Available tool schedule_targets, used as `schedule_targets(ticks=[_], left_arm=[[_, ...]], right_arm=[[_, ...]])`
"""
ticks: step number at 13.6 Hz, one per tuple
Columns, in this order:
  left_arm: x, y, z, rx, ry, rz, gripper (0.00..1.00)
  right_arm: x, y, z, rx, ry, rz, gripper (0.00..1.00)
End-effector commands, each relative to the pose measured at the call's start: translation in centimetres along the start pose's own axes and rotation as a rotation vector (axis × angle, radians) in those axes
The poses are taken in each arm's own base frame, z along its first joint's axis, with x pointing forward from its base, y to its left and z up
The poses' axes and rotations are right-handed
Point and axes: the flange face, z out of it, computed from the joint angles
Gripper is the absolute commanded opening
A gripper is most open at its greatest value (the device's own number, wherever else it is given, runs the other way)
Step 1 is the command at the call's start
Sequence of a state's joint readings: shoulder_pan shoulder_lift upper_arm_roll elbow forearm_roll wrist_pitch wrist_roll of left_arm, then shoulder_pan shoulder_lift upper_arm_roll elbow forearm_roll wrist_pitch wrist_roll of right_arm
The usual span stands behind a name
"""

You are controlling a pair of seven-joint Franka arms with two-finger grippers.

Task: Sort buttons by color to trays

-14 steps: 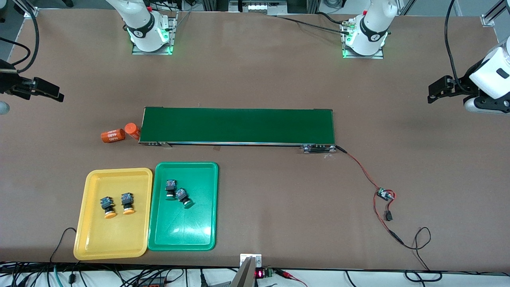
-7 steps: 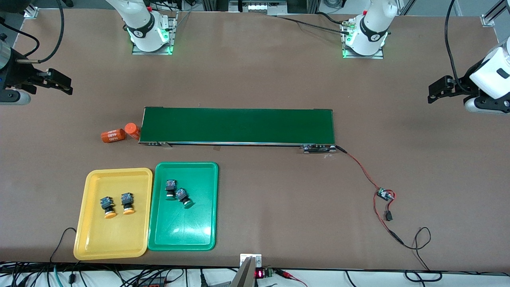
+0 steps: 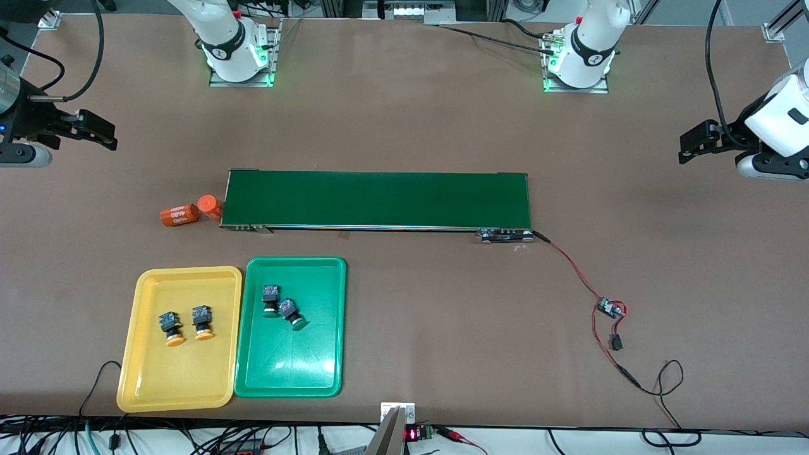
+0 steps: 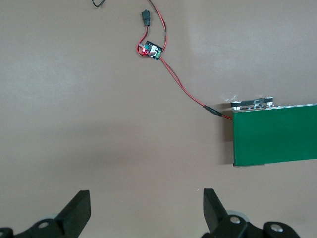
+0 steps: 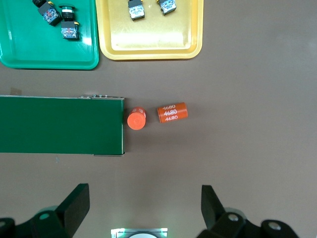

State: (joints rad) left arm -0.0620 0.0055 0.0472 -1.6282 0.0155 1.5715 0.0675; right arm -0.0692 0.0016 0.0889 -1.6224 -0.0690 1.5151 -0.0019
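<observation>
Two yellow-capped buttons (image 3: 186, 324) are being shown lying side by side in the yellow tray (image 3: 152, 385), and two green-capped buttons (image 3: 282, 308) are lying touching each other in the green tray (image 3: 297, 379); the trays are sitting side by side near the table (image 3: 411, 120) edge closest to the front camera, toward the right arm's end. No button is being seen on the conveyor belt (image 3: 376, 199) or on the bare table, so the sorting is being judged complete. The right gripper (image 3: 95, 131) is being held empty, fingers spread wide, over the table edge at the right arm's end, above the side of the belt toward the robots' bases. The left gripper (image 3: 695, 144) is being held likewise open and empty over the edge at the left arm's end, where that arm is waiting. Two orange cylinders (image 3: 189, 211) marked "4680" are just off the belt's end, one lying on its side, the other standing upright touching its frame; they are no part of the sort and are best left alone. A small circuit board (image 3: 610, 308) on red wires is lying near the belt's other end. If any step is still in hand, it is a retreat, best done with both grippers kept high and wide of trays and wiring so nothing sorted is disturbed.
</observation>
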Motion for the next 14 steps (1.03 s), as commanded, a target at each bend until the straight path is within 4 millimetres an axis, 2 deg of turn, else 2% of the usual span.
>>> schedule_targets(ticks=[1,6,14], left_arm=[[-0.2,-0.2,-0.5,0.015,-0.002,0.014,1.0],[-0.2,-0.2,-0.5,0.015,-0.002,0.014,1.0],[-0.3,-0.2,-0.4,0.015,-0.006,0.014,1.0]], right_arm=[[-0.5,-0.5,-0.2,0.007,0.0,0.002,1.0],[-0.2,-1.4,-0.2,0.092,0.015,-0.001,1.0],[1.3,-3.2,1.1,0.103,0.023,-0.034,1.0]])
